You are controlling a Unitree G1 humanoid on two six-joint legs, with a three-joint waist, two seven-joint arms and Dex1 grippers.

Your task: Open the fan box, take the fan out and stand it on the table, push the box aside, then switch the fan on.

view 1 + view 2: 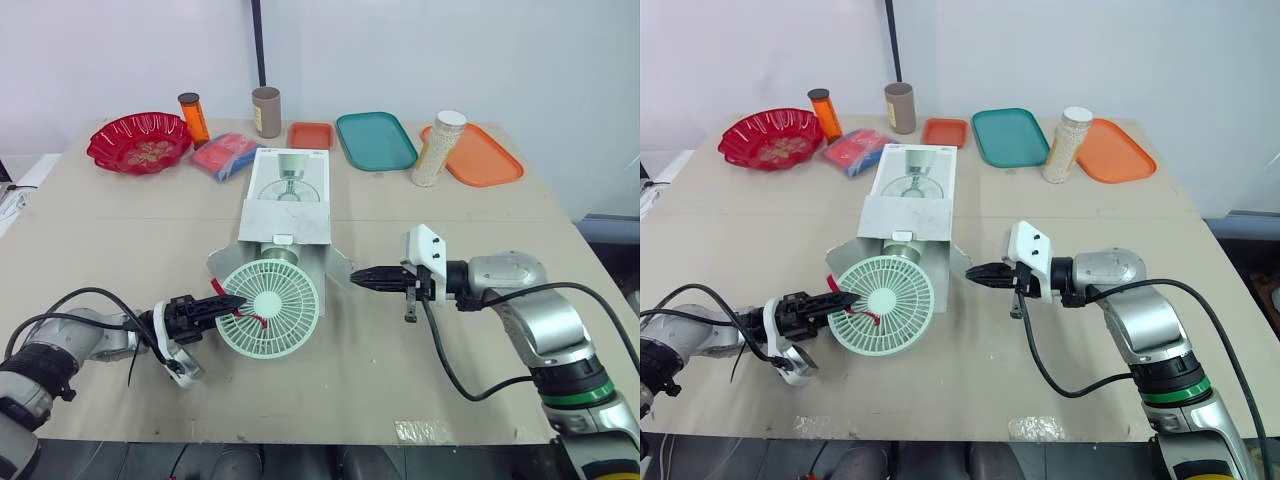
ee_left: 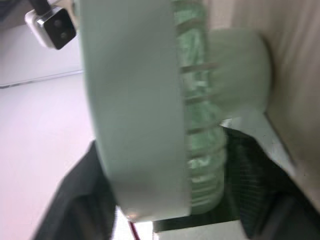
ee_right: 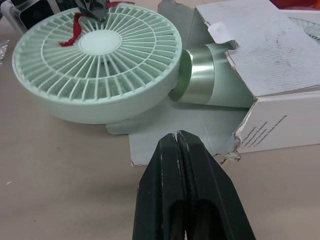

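Observation:
The mint-green fan [image 1: 268, 308] lies on its side, with its round head out on the table and its stem still inside the open front of the white fan box [image 1: 285, 205]. My left gripper [image 1: 232, 302] is closing on the left rim of the fan head, beside a red ribbon. In the left wrist view the rim [image 2: 135, 100] sits between the dark fingers [image 2: 75, 200]. My right gripper [image 1: 356, 279] is shut and holds nothing. It hovers just right of the box's right flap [image 1: 338, 262], pointing at it. The right wrist view shows the fan [image 3: 100, 65] and box [image 3: 270, 55] ahead.
Along the far side of the table stand a red bowl [image 1: 139, 141], an orange bottle [image 1: 194, 117], a brown tube [image 1: 266, 111], a red-blue packet [image 1: 226, 155], a small orange tray [image 1: 310, 134], a teal tray [image 1: 375, 140], a jar [image 1: 438, 148] and an orange tray [image 1: 475, 155].

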